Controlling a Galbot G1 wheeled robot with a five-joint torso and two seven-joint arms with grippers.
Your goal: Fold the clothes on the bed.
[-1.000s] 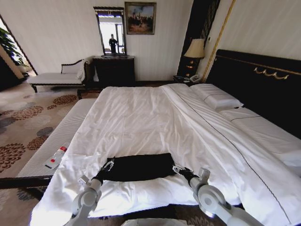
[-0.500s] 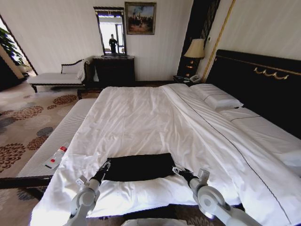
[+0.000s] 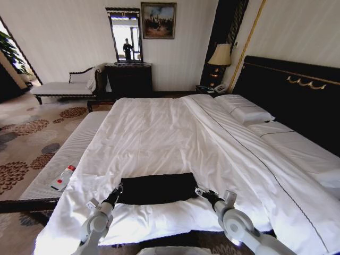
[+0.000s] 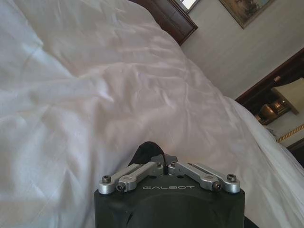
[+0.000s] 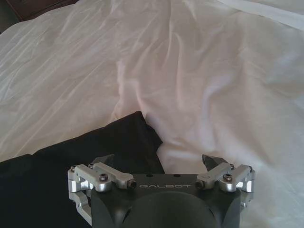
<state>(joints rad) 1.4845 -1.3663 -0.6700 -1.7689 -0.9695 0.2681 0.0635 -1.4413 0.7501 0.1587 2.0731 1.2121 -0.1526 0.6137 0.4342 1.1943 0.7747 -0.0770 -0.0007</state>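
You have the black T-shirt (image 3: 157, 188) lying on the white bed (image 3: 159, 133), down at the edge nearest the robot and far from the pillows (image 3: 247, 112). It already reads as a compact dark rectangle with straight edges, wider than it is deep, so much of the folding looks done. No sleeves stick out from it in the head view, and the lettering is not visible from here.

Your left gripper (image 3: 116, 189) sits right at the shirt's left end. In the left wrist view its fingers (image 4: 167, 167) are drawn together, with a small tuft of black cloth poking up just beyond them; whether they actually pinch that cloth you cannot tell for sure.

Your right gripper (image 3: 201, 192) sits at the shirt's right end. In the right wrist view it (image 5: 159, 161) is spread wide, and the shirt's corner lies between and just ahead of the fingertips, ungripped.

By my reading, what may be left is one more fold across the shirt's width, bringing one end over the other, or simply a release and a tidy-up if this size is accepted. The sheet around the shirt is rumpled but nothing else lies on it near the shirt.
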